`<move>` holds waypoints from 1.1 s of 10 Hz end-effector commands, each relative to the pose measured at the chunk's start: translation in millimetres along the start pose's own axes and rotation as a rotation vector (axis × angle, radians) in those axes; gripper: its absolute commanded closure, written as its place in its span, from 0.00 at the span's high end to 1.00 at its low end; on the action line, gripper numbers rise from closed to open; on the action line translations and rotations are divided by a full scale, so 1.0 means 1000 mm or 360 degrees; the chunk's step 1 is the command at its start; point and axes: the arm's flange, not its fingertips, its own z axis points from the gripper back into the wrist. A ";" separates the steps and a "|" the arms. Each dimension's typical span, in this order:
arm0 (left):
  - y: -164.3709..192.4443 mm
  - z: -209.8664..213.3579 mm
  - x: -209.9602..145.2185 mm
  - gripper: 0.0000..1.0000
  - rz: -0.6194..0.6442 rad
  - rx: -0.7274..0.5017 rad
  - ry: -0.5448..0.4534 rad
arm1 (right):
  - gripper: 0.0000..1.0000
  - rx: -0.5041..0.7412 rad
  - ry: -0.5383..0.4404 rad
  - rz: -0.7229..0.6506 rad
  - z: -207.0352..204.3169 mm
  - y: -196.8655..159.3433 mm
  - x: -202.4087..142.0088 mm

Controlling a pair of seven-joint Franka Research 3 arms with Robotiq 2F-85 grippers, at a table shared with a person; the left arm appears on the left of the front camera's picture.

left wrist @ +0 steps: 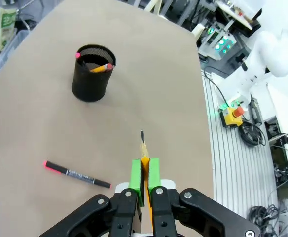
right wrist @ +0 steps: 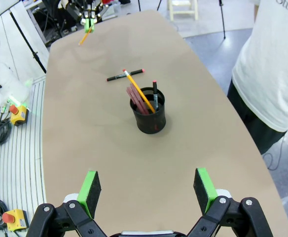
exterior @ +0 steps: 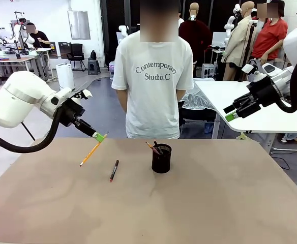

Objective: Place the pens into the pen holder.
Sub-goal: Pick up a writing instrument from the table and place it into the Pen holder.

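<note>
Yellow pencil [exterior: 90, 154]: clamped between the closed pads of the left gripper [exterior: 101, 136], eraser end slanting down toward the table [exterior: 214, 203]. Black pen [exterior: 114, 170]: flat on the table, near and below that gripper. Pen holder [exterior: 161, 160]: beyond the pen, containing other pens. Right gripper [exterior: 230, 116]: raised, jaws wide apart, empty.

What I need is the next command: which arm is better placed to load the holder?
Left: the left gripper is shut on the pencil, raised near the holder; the right gripper is open and empty.
</note>
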 end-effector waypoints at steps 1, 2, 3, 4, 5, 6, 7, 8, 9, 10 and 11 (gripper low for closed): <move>0.008 -0.017 0.011 0.00 -0.0237 0.0021 -0.0246 | 1.00 -0.0003 -0.0001 -0.0009 0.001 0.001 0.002; 0.008 -0.027 0.017 0.00 -0.0293 -0.0039 -0.0337 | 1.00 -0.0003 -0.0001 -0.0009 0.001 0.001 0.002; 0.008 -0.037 0.023 0.00 -0.0337 -0.0120 -0.0423 | 1.00 -0.0003 -0.0001 -0.0009 0.001 0.001 0.002; 0.014 -0.048 0.030 0.00 -0.0405 -0.0175 -0.0518 | 1.00 -0.0003 -0.0001 -0.0009 0.001 0.001 0.002; 0.023 -0.055 0.037 0.00 -0.0485 -0.0179 -0.0616 | 1.00 -0.0003 -0.0001 -0.0009 0.001 0.001 0.002; 0.028 -0.058 0.047 0.00 -0.0539 -0.0137 -0.0729 | 1.00 -0.0003 -0.0001 -0.0009 0.001 0.001 0.002; 0.026 -0.064 0.060 0.00 -0.0634 -0.0071 -0.0826 | 1.00 -0.0003 -0.0001 -0.0009 0.001 0.001 0.002; 0.026 -0.073 0.073 0.00 -0.0650 -0.0036 -0.0915 | 1.00 -0.0003 -0.0001 -0.0009 0.001 0.001 0.002; 0.022 -0.082 0.083 0.00 -0.0720 -0.0007 -0.0953 | 1.00 -0.0003 -0.0001 -0.0009 0.001 0.001 0.002; 0.018 -0.089 0.093 0.00 -0.0784 -0.0002 -0.0966 | 1.00 -0.0003 -0.0001 -0.0009 0.001 0.001 0.002; 0.014 -0.096 0.102 0.00 -0.0835 0.0021 -0.1016 | 1.00 -0.0003 -0.0001 -0.0009 0.001 0.001 0.002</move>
